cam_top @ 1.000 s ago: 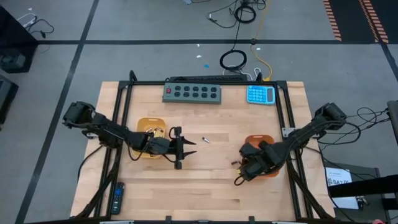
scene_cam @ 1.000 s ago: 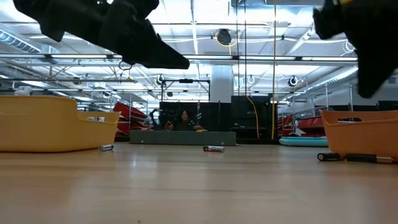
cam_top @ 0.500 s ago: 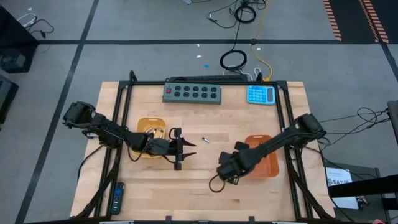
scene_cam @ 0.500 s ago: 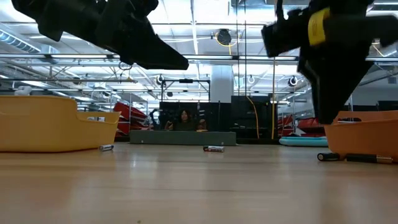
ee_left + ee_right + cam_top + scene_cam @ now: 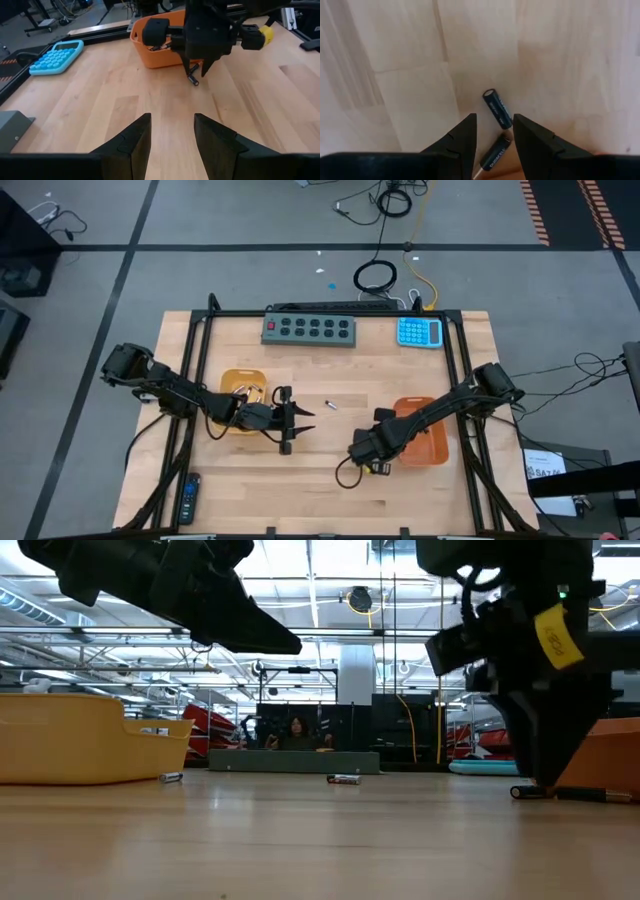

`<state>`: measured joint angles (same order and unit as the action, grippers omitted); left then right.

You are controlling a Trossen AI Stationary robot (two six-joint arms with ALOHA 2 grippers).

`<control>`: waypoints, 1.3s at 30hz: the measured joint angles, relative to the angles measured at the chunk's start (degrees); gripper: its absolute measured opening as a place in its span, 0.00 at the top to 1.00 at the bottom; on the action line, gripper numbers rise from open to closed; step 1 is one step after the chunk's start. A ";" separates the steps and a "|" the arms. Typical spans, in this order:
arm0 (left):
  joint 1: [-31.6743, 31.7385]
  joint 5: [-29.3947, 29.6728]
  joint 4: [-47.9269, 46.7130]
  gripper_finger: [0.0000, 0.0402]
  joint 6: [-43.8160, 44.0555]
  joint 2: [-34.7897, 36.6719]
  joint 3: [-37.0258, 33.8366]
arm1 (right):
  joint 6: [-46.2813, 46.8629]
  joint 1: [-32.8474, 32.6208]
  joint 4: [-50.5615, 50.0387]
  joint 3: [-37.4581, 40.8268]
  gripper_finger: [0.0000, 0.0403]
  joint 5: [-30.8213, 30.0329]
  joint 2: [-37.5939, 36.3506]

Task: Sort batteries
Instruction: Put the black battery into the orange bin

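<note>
Batteries number four on the bare wood, as far as I can tell: two dark cylinders [image 5: 497, 108] [image 5: 492, 154] lying just beside the right-hand orange tray [image 5: 425, 442], one silvery cell [image 5: 330, 406] alone mid-table, and one more beside the yellow-orange tray. The right gripper [image 5: 492, 137] hovers over the dark pair, fingers parted and empty. The left gripper [image 5: 296, 420], also parted and empty, hangs beside the left-hand yellow-orange tray [image 5: 236, 384]. Open wood lies toward the table's near edge.

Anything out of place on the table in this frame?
Yes: four small batteries lie loose on the wood, outside both trays: two dark cylinders under the open right tool beside the deep orange tray, one silver mid-table, one next to the yellow tray.
</note>
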<state>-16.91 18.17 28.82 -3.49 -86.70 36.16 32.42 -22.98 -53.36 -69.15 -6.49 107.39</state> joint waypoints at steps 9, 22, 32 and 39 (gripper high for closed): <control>0.00 0.00 -0.02 0.60 0.04 -0.01 0.00 | -2.40 0.02 2.84 3.06 0.71 0.53 0.02; 0.00 0.01 -0.85 0.60 0.07 -0.01 0.02 | -4.54 1.06 4.29 3.87 0.97 1.02 -0.15; 0.00 0.00 -1.12 0.60 0.11 -0.02 0.02 | -3.32 1.13 0.95 2.22 0.99 -4.26 -0.41; 0.00 0.00 -1.49 0.60 0.13 0.00 0.02 | 7.36 -3.01 -11.02 -1.93 1.00 -7.88 -10.33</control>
<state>-16.91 18.17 27.33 -3.36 -86.70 36.18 39.78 -25.99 -64.39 -71.08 -14.37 97.06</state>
